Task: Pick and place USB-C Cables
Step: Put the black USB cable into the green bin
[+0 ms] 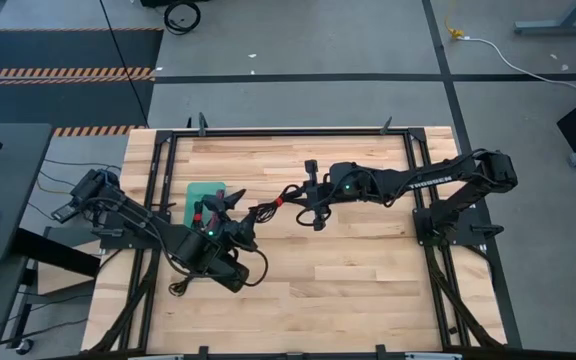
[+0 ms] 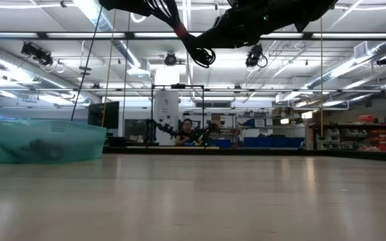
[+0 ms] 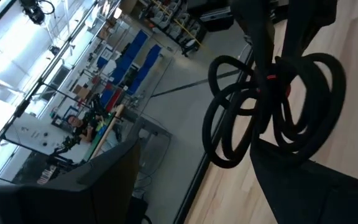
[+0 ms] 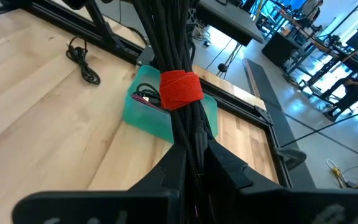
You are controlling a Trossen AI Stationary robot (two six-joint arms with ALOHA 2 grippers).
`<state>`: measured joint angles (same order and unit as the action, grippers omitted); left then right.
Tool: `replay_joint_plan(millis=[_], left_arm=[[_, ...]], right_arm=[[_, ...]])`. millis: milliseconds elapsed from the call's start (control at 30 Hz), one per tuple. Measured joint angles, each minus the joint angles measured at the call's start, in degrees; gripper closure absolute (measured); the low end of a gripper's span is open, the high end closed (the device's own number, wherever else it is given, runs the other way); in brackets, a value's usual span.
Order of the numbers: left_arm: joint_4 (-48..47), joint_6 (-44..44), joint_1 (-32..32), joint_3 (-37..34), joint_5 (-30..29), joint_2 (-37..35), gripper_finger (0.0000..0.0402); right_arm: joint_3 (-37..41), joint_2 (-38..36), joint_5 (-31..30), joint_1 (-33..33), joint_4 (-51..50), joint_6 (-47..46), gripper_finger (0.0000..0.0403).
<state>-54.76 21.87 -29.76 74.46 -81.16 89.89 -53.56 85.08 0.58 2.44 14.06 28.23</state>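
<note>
A black USB-C cable bundle (image 1: 271, 205) with a red tie (image 4: 180, 89) hangs in the air between my two grippers, high above the table in the low view (image 2: 179, 30). My right gripper (image 1: 300, 195) comes from the table's right and is shut on it. My left gripper (image 1: 240, 203) stands open at the bundle's loop end (image 3: 272, 106). Whether its finger (image 3: 309, 186) touches the loops, I cannot tell. The teal tray (image 1: 213, 186) lies under the left gripper and holds a purple-magenta cable (image 4: 143, 98). Another black cable (image 4: 82, 59) lies on the wood by the left rail. My right gripper (image 4: 191, 155) pinches the bundle between its two fingers at the end (image 4: 188, 140) short of the red tie. It comes level from the table's right, and the bundle runs straight out ahead along the fingers. The bundle is lifted clear of the table, with loops (image 2: 205, 55) hanging below.
Black frame rails (image 1: 288, 131) border the wooden table. Bare wood (image 1: 348, 290) fills the near half. A white cord with a yellow plug (image 1: 455, 33) lies on the floor beyond the far edge. A person (image 2: 187, 127) sits far back in the room.
</note>
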Motion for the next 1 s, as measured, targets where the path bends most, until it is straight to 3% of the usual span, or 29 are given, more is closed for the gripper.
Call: replay_joint_plan(millis=[367, 467, 667, 1000], left_arm=[[1.66, -1.74, 0.02, 0.0, 7.15, 0.0, 0.0092], [1.7, -1.6, 0.04, 0.0, 6.9, 0.0, 0.0092], [3.37, 0.79, 0.65, 0.0, 0.89, 0.02, 0.0092], [8.61, 1.46, 4.7, -0.02, 7.32, 0.02, 0.0092]], right_arm=[[0.0, 0.04, -2.36, 1.41, -0.33, -1.03, 0.0355], [0.0, 0.04, -1.79, 1.49, -0.45, -1.03, 0.0355], [0.02, 0.04, 1.41, 1.51, -0.79, -1.07, 0.0355], [0.04, 0.04, 3.01, 1.53, -0.76, -1.07, 0.0355]])
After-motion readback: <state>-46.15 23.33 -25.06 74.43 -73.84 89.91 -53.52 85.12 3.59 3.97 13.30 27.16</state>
